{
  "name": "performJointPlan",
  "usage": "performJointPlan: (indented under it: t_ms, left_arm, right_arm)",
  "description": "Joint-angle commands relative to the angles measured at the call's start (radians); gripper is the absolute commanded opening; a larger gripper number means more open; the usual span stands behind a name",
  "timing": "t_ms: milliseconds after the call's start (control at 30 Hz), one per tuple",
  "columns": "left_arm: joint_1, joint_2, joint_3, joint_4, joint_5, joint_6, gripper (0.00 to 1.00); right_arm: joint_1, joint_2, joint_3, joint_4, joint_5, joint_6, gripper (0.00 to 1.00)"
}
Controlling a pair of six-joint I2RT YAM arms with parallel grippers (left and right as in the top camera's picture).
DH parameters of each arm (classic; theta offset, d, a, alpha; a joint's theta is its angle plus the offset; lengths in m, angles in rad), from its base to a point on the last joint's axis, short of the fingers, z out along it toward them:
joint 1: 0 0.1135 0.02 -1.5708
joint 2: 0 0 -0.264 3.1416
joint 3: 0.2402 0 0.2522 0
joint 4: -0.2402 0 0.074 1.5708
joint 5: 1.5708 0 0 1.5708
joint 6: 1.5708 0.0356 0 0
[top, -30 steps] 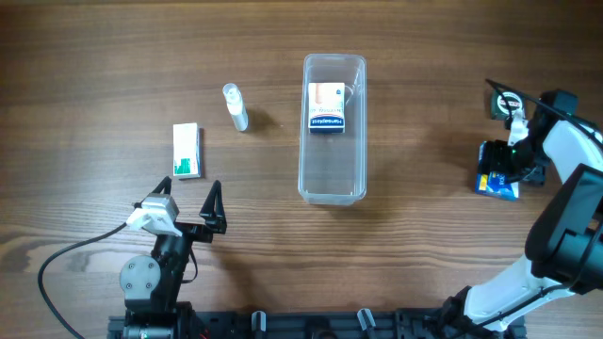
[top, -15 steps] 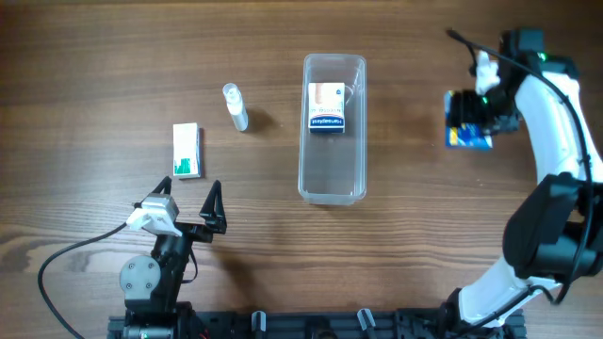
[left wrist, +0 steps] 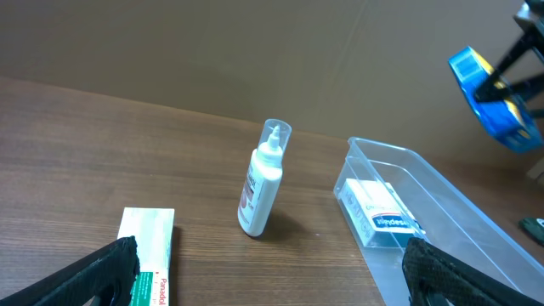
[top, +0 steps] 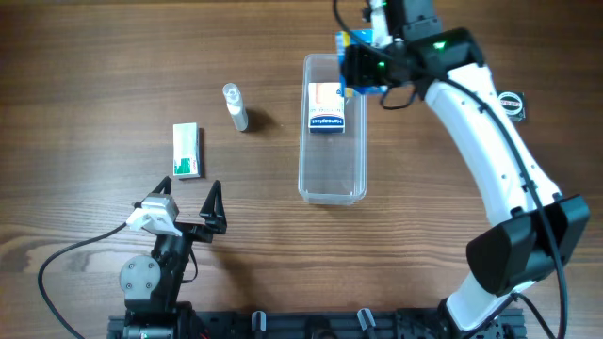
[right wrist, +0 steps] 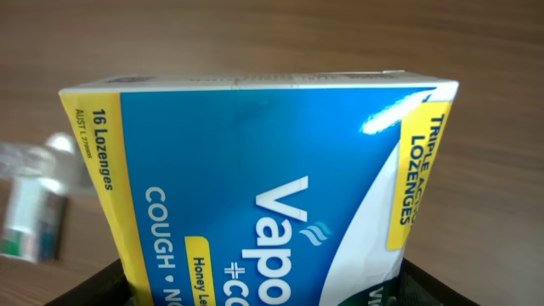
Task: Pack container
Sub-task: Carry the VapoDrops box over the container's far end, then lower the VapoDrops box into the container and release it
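A blue and yellow cough lozenge box (right wrist: 255,178) fills the right wrist view, and my right gripper (right wrist: 263,293) is shut on its lower end. From overhead, that gripper (top: 363,66) hangs with the lozenge box (top: 348,40) over the far end of the clear plastic container (top: 332,179). A white and blue packet (top: 327,108) lies flat inside the container. A small white bottle (top: 236,106) and a green and white Panadol box (top: 187,151) lie to the container's left. My left gripper (top: 188,215) rests open near the front edge, holding nothing.
A small black square object (top: 510,102) lies at the far right of the wooden table. In the left wrist view the bottle (left wrist: 263,183) stands ahead, the Panadol box (left wrist: 144,255) lies at lower left, and the container (left wrist: 442,221) is at the right.
My right arm has swung from the table's right side leftwards to the container's far end, carrying the lozenge box. The left arm has not moved.
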Motion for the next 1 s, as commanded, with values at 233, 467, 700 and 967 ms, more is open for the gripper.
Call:
performJointPlan:
  t_ms: [233, 467, 700, 967]
  left_arm:
    - [0.007, -0.007, -0.004, -0.007, -0.009, 0.016, 1.00]
    - [0.007, -0.007, -0.004, -0.007, -0.009, 0.016, 1.00]
    - [0.007, -0.007, -0.004, -0.007, -0.009, 0.016, 1.00]
    - [0.007, -0.007, -0.004, -0.007, -0.009, 0.016, 1.00]
  right_arm:
    - [0.113, 0.145, 0.011, 0.064, 0.135, 0.183, 0.74]
    - [0.116, 0.212, 0.011, 0.088, 0.167, 0.202, 0.74]
    - [0.116, 0.262, 0.011, 0.116, 0.171, 0.223, 0.74]
    - [0.116, 0.307, 0.011, 0.111, 0.204, 0.229, 0.73]
